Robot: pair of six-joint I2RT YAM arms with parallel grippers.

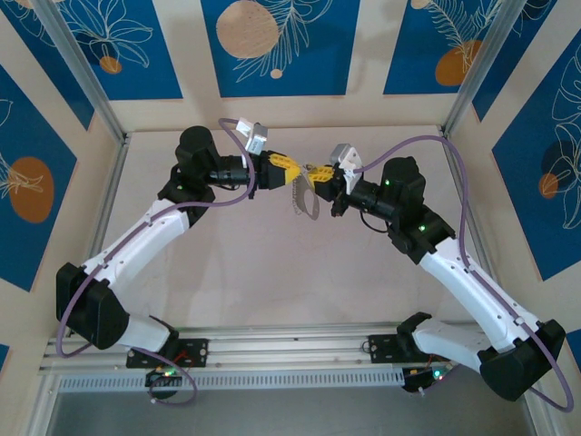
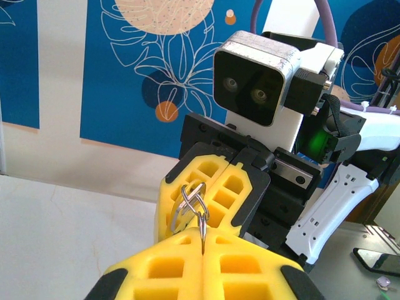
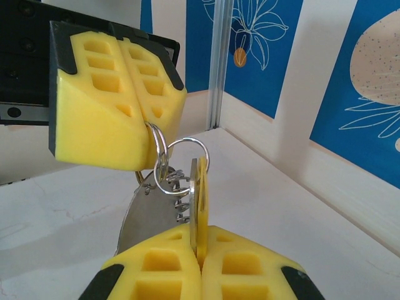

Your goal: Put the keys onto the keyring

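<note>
Both grippers meet tip to tip above the middle of the table. My left gripper [image 1: 289,173] [image 2: 203,240] is shut on a thin wire split ring [image 2: 202,220] [image 3: 156,147]. From that ring the grey oval keyring [image 1: 304,202] [image 3: 145,219] hangs down, its bumpy strip [image 3: 179,195] facing the keys. My right gripper [image 1: 318,177] [image 3: 200,240] is shut on two keys, a silver one and a yellow one, which stand edge-on side by side. A second small wire ring [image 3: 185,145] loops over the keys' heads and crosses the ring in the left fingers [image 3: 112,106].
The pale table [image 1: 272,272] lies below the grippers, walled by beige and blue panels with aluminium posts [image 1: 86,73] at the corners. A metal rail [image 1: 290,350] with both arm bases runs along the near edge.
</note>
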